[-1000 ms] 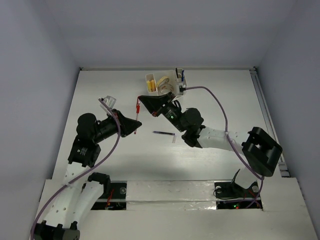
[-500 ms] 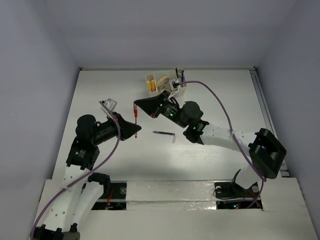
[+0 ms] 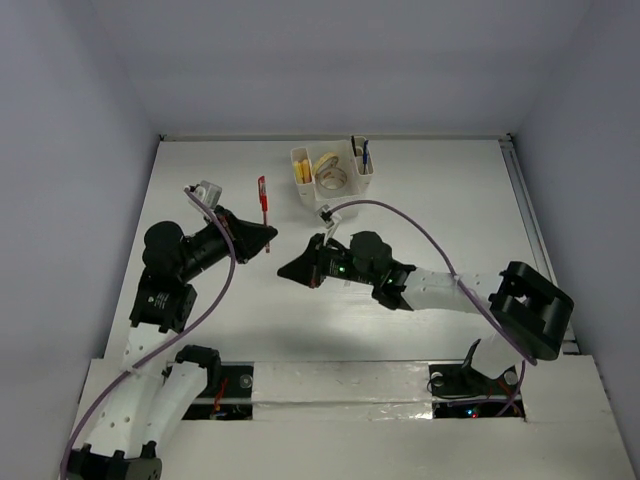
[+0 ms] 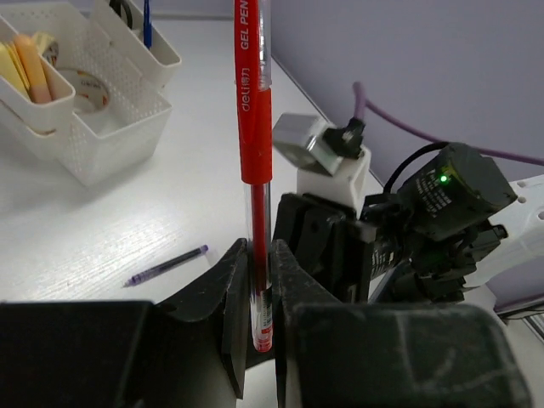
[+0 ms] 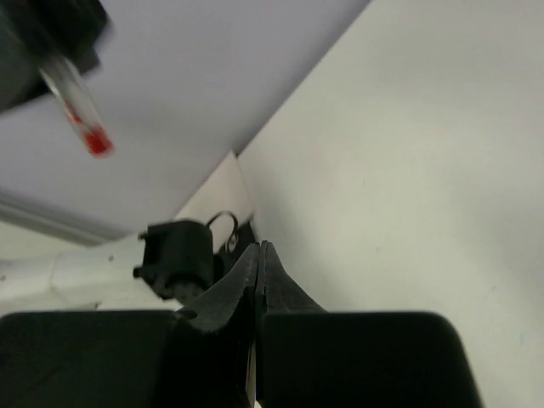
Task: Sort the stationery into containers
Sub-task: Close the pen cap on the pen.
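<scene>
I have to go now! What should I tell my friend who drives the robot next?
Left claw: shut on the red pen.
Right claw: shut, apparently holding nothing.
Done: yellow sticks, tape roll and blue pen sit in the white organizer.
To do: put the red pen in, then fetch the thin purple pen lying on the table.

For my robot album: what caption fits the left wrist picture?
Left claw pinching a red pen, white organizer beyond.

Bright, even light from above.
Soft shadows lie on the white table [image 3: 450,200]; the red pen [image 5: 82,119] is blurred, upper left in the right wrist picture.
</scene>
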`<state>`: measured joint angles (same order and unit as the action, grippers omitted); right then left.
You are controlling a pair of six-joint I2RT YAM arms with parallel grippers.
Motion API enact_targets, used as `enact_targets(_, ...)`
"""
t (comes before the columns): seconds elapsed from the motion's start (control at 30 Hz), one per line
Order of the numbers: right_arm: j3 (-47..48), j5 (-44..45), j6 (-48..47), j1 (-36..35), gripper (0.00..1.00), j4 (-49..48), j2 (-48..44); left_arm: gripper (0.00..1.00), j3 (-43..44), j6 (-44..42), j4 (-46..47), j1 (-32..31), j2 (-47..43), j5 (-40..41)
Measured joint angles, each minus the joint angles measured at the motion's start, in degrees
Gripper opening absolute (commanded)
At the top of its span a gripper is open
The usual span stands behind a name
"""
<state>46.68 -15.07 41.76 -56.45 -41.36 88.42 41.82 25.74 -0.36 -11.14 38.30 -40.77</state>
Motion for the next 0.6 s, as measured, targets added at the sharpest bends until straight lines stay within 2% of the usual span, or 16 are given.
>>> enact_targets(0.27,0.11,-1.88,2.27,2.10,0.00,2.40,0.02,0.00,-2.10,-2.25,0.15,-0.04,-2.99,1.05)
enact_targets(0.33,0.11,-1.90,1.86,3.15,0.06,3.32,-0.57,0.00,-2.75,-2.89,-1.62,-0.02,-3.98,1.95)
enact_targets(0.43,0.11,-2.75,-0.26,5.33,0.32,7.10,-3.74,0.00,-2.84,-3.63,-3.08,-0.02,-5.11,2.64)
enact_targets(0.47,0.11,-3.26,-1.60,6.01,0.54,8.68,-5.25,0.00,-2.84,-3.76,-3.17,-0.02,-5.18,2.67)
enact_targets(0.5,0.48,-4.24,-3.17,6.80,0.63,10.62,-6.99,0.00,-2.91,-3.87,-3.08,-0.02,-5.18,2.58)
enact_targets(0.6,5.22,-8.63,-9.05,8.74,0.81,17.07,-9.27,0.00,-4.17,-3.56,-1.53,-0.02,-5.07,1.01)
